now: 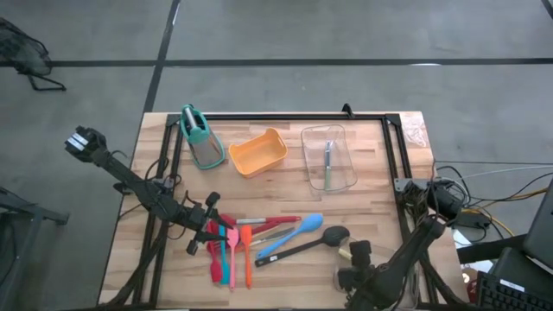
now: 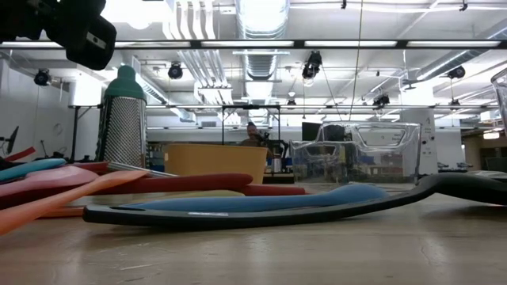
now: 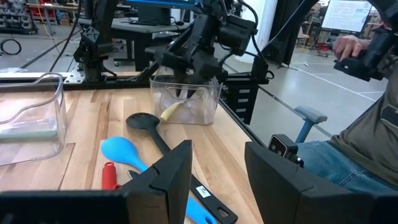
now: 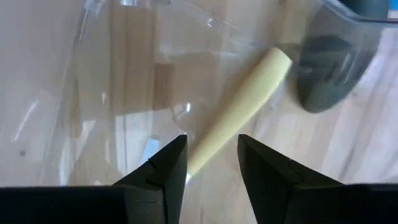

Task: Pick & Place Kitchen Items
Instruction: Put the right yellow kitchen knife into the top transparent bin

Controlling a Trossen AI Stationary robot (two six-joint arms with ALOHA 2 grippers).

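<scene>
The yellow piece (image 4: 239,112) lies in a clear tray (image 4: 93,81), just ahead of the right gripper (image 4: 211,162), whose fingers are spread. Grasping looks near; next the right gripper should close on the piece. The left gripper (image 3: 217,171) waits spread near the spoons.

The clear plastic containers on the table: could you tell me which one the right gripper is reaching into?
The small clear tub near the black ladle holds the right gripper over a yellow piece. The larger clear tray beside the orange tub stands apart.
</scene>
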